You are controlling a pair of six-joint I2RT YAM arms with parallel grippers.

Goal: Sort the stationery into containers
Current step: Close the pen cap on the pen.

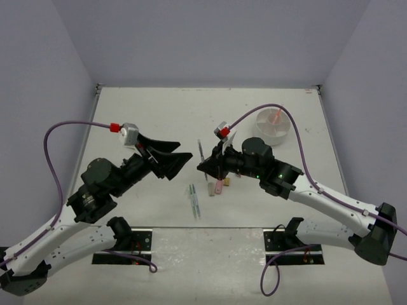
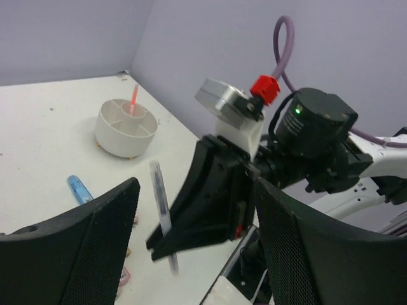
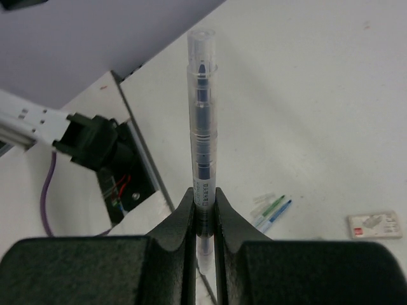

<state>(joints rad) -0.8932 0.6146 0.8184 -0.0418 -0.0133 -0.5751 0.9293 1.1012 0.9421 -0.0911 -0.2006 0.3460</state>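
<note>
My right gripper (image 3: 203, 203) is shut on a clear pen with a dark core (image 3: 202, 108), which stands up between its jaws. From above, that gripper (image 1: 206, 166) and pen (image 1: 201, 151) hang over the table's middle. My left gripper (image 1: 184, 153) is open just to their left with nothing in it. In the left wrist view its fingers (image 2: 89, 248) frame the right gripper's tip (image 2: 162, 244) and the pen (image 2: 159, 203). The white divided tub (image 1: 275, 125) at the back right holds a red pen (image 2: 133, 100). Two pens (image 1: 194, 200) and small blocks (image 1: 218, 187) lie on the table.
A blue item (image 2: 79, 189) lies on the table between the tub (image 2: 126, 127) and my left fingers. A pink block (image 2: 124, 276) sits beside the left finger. A green and a blue pen (image 3: 270, 211) and a labelled block (image 3: 375, 224) lie below the right gripper. The arm bases flank the near edge.
</note>
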